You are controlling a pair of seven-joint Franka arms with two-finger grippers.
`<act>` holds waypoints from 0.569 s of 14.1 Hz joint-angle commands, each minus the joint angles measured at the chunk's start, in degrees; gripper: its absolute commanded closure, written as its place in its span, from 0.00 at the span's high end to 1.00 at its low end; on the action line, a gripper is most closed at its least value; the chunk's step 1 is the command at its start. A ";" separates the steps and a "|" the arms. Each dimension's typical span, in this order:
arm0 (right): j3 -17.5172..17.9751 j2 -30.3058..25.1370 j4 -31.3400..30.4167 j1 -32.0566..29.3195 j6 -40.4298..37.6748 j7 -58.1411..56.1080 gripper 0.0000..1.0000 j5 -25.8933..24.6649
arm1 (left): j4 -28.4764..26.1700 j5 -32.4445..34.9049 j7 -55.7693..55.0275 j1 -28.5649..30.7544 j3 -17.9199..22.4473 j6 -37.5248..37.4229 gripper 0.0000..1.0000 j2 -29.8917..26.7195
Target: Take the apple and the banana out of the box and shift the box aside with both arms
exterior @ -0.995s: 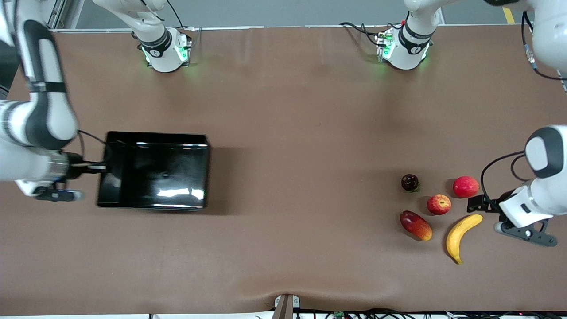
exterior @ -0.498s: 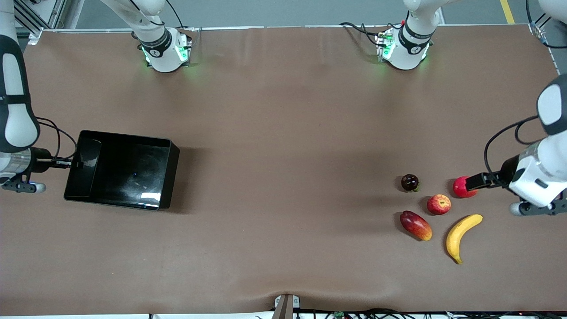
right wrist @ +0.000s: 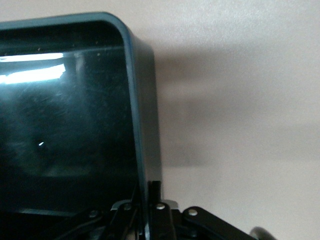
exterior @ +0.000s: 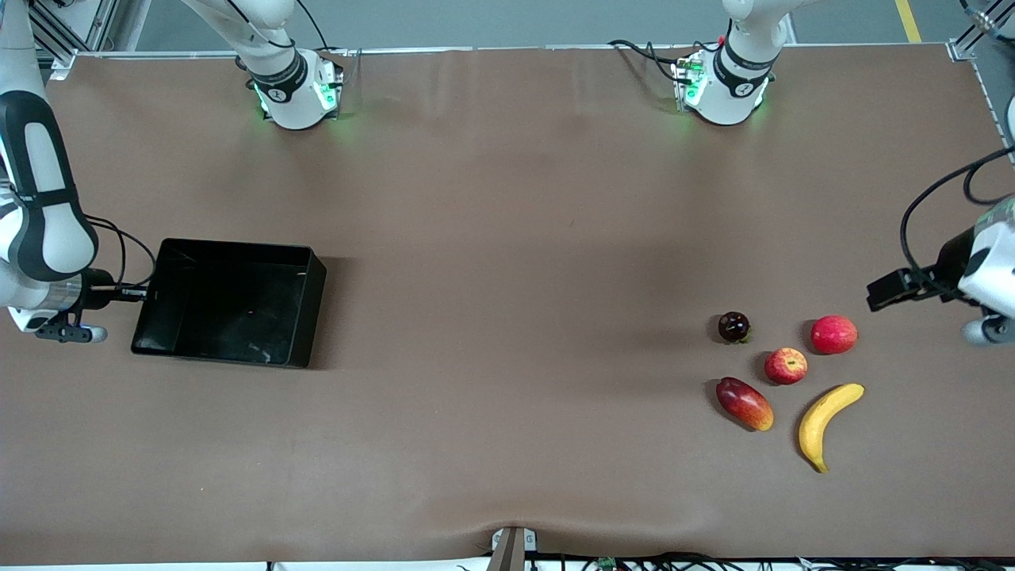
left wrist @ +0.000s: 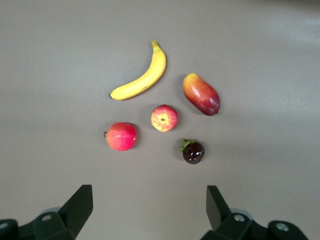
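The black tray [exterior: 230, 305] lies toward the right arm's end of the table. My right gripper [exterior: 147, 295] is shut on the tray's end wall, one finger inside and one outside; the right wrist view shows the wall [right wrist: 142, 125] running into my right gripper [right wrist: 148, 200]. The yellow banana [exterior: 825, 420] and the streaked red apple [exterior: 786, 365] lie toward the left arm's end. My left gripper [exterior: 884, 289] is open and empty, above the table beside the fruits. The left wrist view shows my left gripper [left wrist: 150, 210], the banana [left wrist: 142, 79] and the apple [left wrist: 164, 118].
A plain pinkish-red fruit [exterior: 833, 334], a red-orange mango [exterior: 744, 403] and a small dark round fruit [exterior: 733, 326] lie close around the apple. The brown table [exterior: 515, 277] is bare between the tray and the fruits.
My right gripper has pulled the tray toward the right arm's end of the table. My left gripper has moved from beside the banana, past the pinkish-red fruit, away from the front camera.
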 commanded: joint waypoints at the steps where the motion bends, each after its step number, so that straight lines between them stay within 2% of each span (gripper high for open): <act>1: 1.34 0.46 0.90 -1.27 -0.45 -1.09 1.00 0.22 | -1.55 -1.22 0.10 0.41 -0.12 -2.90 1.00 -5.07; 3: 1.69 -0.07 4.92 0.30 -4.73 -0.74 1.00 0.22 | -2.16 -3.06 0.01 -0.90 0.05 -4.22 1.00 -7.96; 4: 1.78 -0.24 7.91 1.79 -8.85 -0.91 1.00 0.31 | -2.51 -4.46 -0.43 -3.26 1.71 -5.53 1.00 -9.02; 6: 1.78 0.10 14.85 3.82 -15.11 -1.00 1.00 0.40 | -5.23 -6.05 -0.43 -10.71 9.95 -5.72 1.00 -12.36; 8: 1.78 0.46 19.42 5.75 -15.13 -1.26 1.00 0.49 | -7.25 -8.25 -0.26 -15.91 15.50 -5.72 1.00 -14.65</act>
